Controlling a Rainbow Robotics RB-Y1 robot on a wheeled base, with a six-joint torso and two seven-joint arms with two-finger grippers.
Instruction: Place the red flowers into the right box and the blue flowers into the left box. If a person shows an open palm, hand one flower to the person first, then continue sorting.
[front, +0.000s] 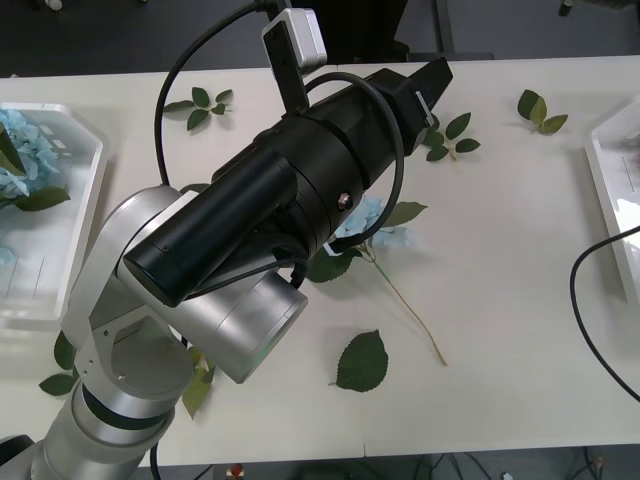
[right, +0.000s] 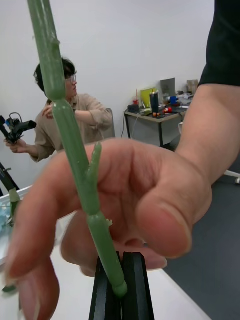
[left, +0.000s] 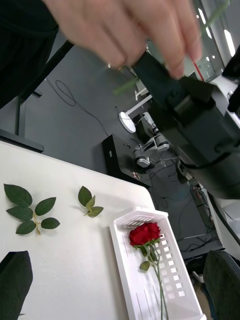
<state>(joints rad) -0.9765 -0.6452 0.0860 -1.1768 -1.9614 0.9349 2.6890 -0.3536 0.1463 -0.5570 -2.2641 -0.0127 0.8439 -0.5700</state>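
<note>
Handoff moment: the right gripper (right: 120, 285), black fingers pressed together, is pinching the bottom end of a thin green plastic flower stem (right: 70, 140) and holding it up off the white table (front: 500, 260). The person's bare hand (right: 125, 210) is curled around that stem just above the fingers, not yet closed on it. Can't see the flower head, so no idea if it's a rose or a hydrangea.

The left gripper (front: 425, 85) is raised above the table's far edge; its fingers are wide open.

Elsewhere: one pale-blue fluffy hydrangea on a long stem (front: 375, 225) lies mid-table, partly under the left arm. The white slotted plastic tray at the table's left edge (front: 60, 300) already has blue blooms in it, and the white glossy tray at the right edge (left: 131, 280) holds two red roses with tight round heads (left: 145, 233). Loose green leaf sprigs (front: 200, 105) are scattered about.

My guess is these stems are light, bendy and a bit slick, and the petals squash easily, so grab mid-stem, never the head.
</note>
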